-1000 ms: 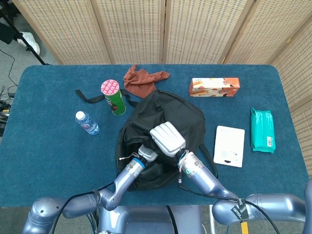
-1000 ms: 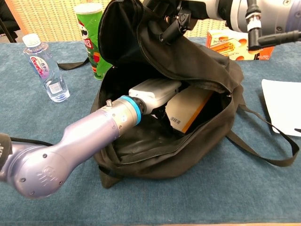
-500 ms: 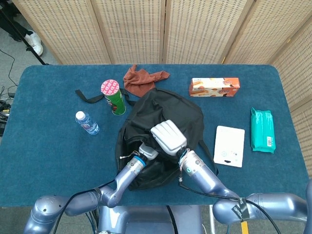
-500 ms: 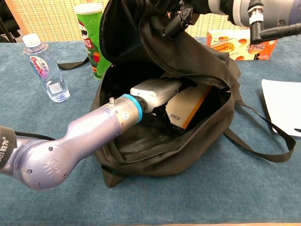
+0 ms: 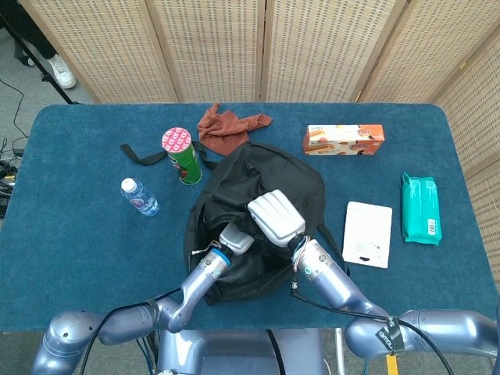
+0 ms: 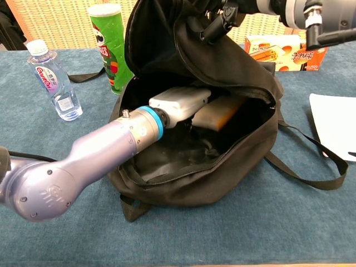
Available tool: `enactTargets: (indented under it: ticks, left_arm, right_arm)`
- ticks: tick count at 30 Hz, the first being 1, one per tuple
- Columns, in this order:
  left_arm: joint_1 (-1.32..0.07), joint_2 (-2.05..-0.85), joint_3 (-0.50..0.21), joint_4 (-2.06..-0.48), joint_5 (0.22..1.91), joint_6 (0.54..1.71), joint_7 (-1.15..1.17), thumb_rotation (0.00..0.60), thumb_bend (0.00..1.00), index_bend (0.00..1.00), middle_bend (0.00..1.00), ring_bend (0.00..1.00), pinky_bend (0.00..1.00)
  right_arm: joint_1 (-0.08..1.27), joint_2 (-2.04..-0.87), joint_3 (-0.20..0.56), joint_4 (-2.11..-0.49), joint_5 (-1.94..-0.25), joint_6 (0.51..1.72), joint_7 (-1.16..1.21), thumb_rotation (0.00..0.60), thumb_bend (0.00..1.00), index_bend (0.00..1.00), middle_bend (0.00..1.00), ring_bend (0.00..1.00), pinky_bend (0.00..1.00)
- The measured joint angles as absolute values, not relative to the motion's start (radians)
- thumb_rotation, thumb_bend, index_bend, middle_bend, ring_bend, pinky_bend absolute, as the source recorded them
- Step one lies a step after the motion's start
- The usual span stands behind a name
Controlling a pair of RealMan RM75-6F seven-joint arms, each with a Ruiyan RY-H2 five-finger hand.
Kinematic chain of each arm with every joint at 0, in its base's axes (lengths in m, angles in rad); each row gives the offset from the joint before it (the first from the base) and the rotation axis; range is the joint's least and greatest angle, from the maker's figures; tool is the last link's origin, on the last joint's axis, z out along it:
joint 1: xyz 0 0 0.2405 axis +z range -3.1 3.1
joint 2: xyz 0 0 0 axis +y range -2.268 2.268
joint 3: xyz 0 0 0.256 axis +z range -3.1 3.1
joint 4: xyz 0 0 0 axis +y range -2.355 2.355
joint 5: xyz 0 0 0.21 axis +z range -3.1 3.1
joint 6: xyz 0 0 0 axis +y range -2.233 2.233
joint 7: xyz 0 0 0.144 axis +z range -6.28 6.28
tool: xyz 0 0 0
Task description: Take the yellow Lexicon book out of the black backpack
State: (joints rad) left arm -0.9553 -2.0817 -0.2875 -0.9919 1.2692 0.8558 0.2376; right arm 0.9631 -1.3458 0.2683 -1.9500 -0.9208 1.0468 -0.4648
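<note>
The black backpack (image 5: 269,183) lies mid-table with its mouth (image 6: 189,167) wide open toward me. My right hand (image 5: 275,219) grips the bag's upper flap (image 6: 167,39) and holds it raised. My left hand (image 6: 178,102) reaches deep into the opening, also seen as the left hand (image 5: 234,236) in the head view. It holds the yellow Lexicon book (image 6: 218,111), which sits tilted inside the bag against the hand's right side. The left hand's fingers are hidden behind its white back and the book.
A green Pringles can (image 6: 109,44) and a water bottle (image 6: 53,80) stand left of the bag. A brown cloth (image 5: 228,129) lies behind it. An orange box (image 5: 344,139), a white pad (image 5: 368,233) and a teal wipes pack (image 5: 421,208) lie to the right.
My left hand has risen and drawn back toward the bag's mouth, and the book has tipped from cover-up to nearly edge-on with it. The right hand lifted the flap a little higher.
</note>
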Motion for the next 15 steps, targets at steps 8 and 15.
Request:
enactTargets:
  ticks: [8, 15]
  left_arm:
    - [-0.957, -2.073, -0.287, -1.006, 1.254, 0.858, 0.247, 0.6, 0.91, 0.11, 0.0, 0.0, 0.0]
    - [-0.956, -2.078, -0.287, -1.003, 1.247, 0.876, 0.255, 0.6, 0.9, 0.22, 0.0, 0.0, 0.0]
  right_arm:
    - [0.966, -1.349, 0.266, -1.949, -0.924, 1.047, -0.463, 0.6, 0.78, 0.61, 0.65, 0.55, 0.5]
    - [0.965, -1.345, 0.267, -1.952, -0.924, 1.05, -0.458, 0.6, 0.78, 0.61, 0.65, 0.55, 0.5]
